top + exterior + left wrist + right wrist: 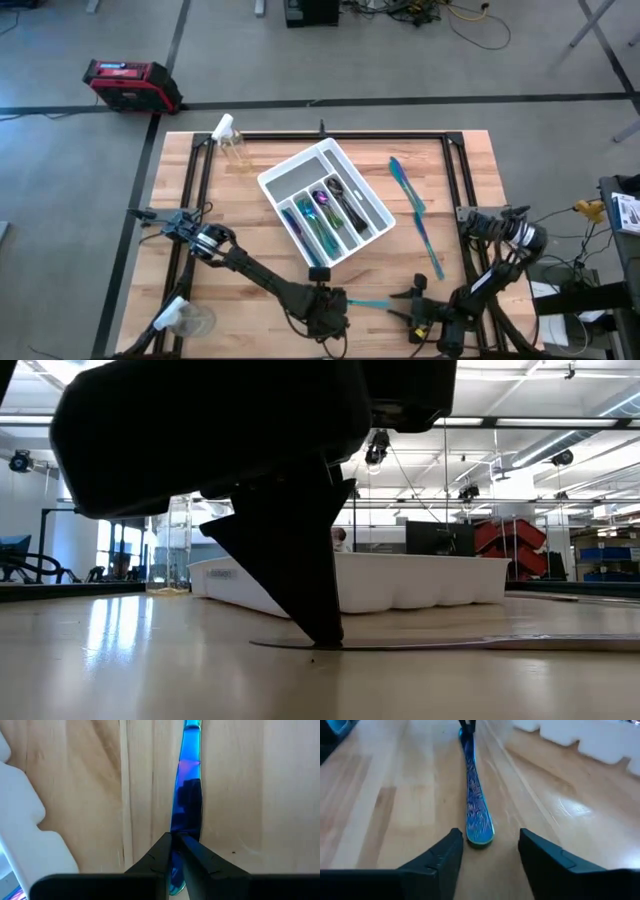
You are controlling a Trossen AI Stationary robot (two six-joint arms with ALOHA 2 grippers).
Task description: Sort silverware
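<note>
Between your left gripper [176, 842] fingers: shiny blue-purple metal knife [187, 795], flat on wooden table [75, 795], pinched tight. Your right gripper [490, 855] fingers wide apart, knife's other end just ahead between them.

The left arm reaches from the left side of the high view down to the lower middle, where the left gripper [335, 300] points at the table and its fingertips [170, 842] are pressed together on a thin blue piece of silverware [187, 795]. The right arm bends along the lower right of that view. The right gripper [490, 842] is low over the table with its fingers spread apart, one on each side of the piece's end.
</note>
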